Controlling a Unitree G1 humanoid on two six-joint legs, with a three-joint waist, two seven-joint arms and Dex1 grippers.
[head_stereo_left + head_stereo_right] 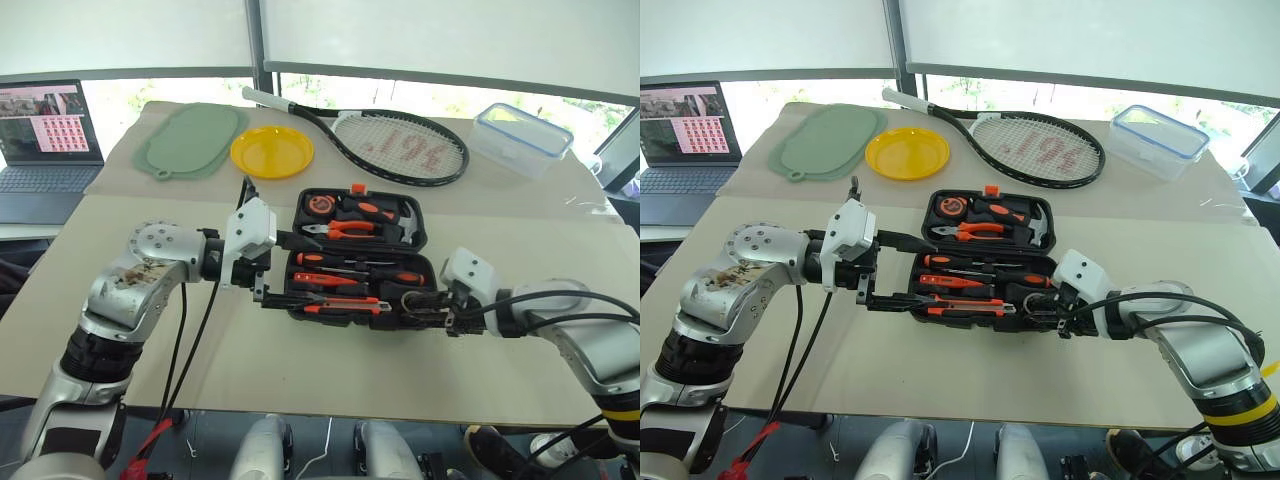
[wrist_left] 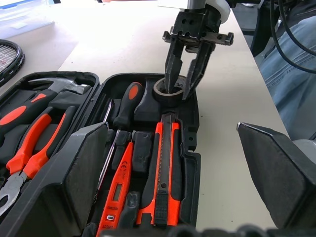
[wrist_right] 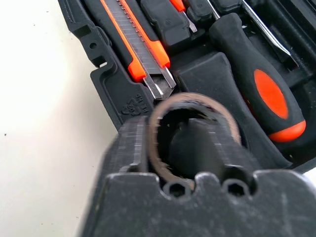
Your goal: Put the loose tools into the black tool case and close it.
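Nearest the head camera, two black two-fingered grippers are at opposite ends of the open black plastic tool case point(image 1: 300, 262), which is lying near the middle of the beige table point(image 1: 300, 370). On the robot's right, the right gripper point(image 2: 183, 83) is pointing down into the case's front right corner; one finger is standing inside the small dark tape roll point(image 2: 166, 91) and the other outside it, so the nearly closed fingers are pinching the roll's wall over its moulded recess. On the robot's left, the left gripper point(image 1: 278, 272) is hovering at the case's left edge with its fingers spread wide and nothing between them. Inside the lower tray, the orange-and-black utility knife point(image 2: 164, 170) is lying along the front edge, the slim orange screwdriver point(image 2: 116, 190) is resting beside it, and a black-and-orange-handled screwdriver point(image 2: 128, 103) is sitting further in. Orange-handled pliers point(image 1: 345, 229) and a hammer point(image 1: 405, 224) are occupying the flat-lying lid half. Beyond the case, a black-framed tennis racket point(image 1: 395, 146), a round yellow plate point(image 1: 271, 152), a green mat point(image 1: 190, 141) and a clear blue-rimmed box point(image 1: 521, 139) are lying on the table.
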